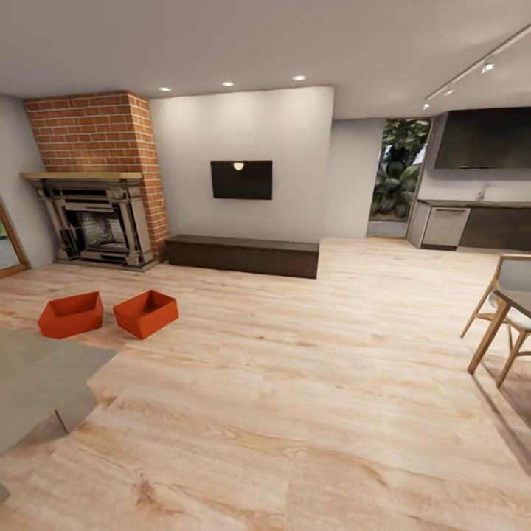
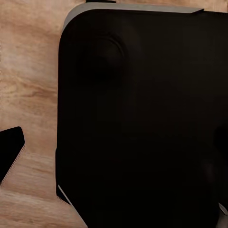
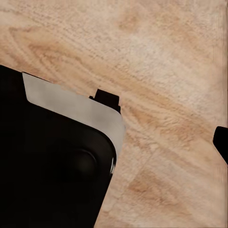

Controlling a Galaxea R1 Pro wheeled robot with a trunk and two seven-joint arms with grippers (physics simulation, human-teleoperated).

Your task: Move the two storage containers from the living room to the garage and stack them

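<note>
The two storage containers are orange-red open-topped boxes standing side by side on the living room's light wood plank floor, in front of the brick fireplace. In the head view one container [image 1: 71,314] is at the left and the other container [image 1: 146,313] is just right of it, a small gap between them. Both look empty. In the left wrist view a dark fingertip [image 2: 10,153] of my left gripper sits at the frame edge over wood planks. A dark fingertip [image 3: 221,142] of my right gripper does the same in the right wrist view. Both grippers hold nothing.
A brick fireplace [image 1: 96,221], a low dark bench [image 1: 242,255] and a wall TV [image 1: 241,179] line the far wall. A grey furniture piece [image 1: 37,383] stands near left, wooden chairs [image 1: 501,324] at right, kitchen cabinets [image 1: 472,225] back right. My black base [image 2: 142,118] shows below the wrists.
</note>
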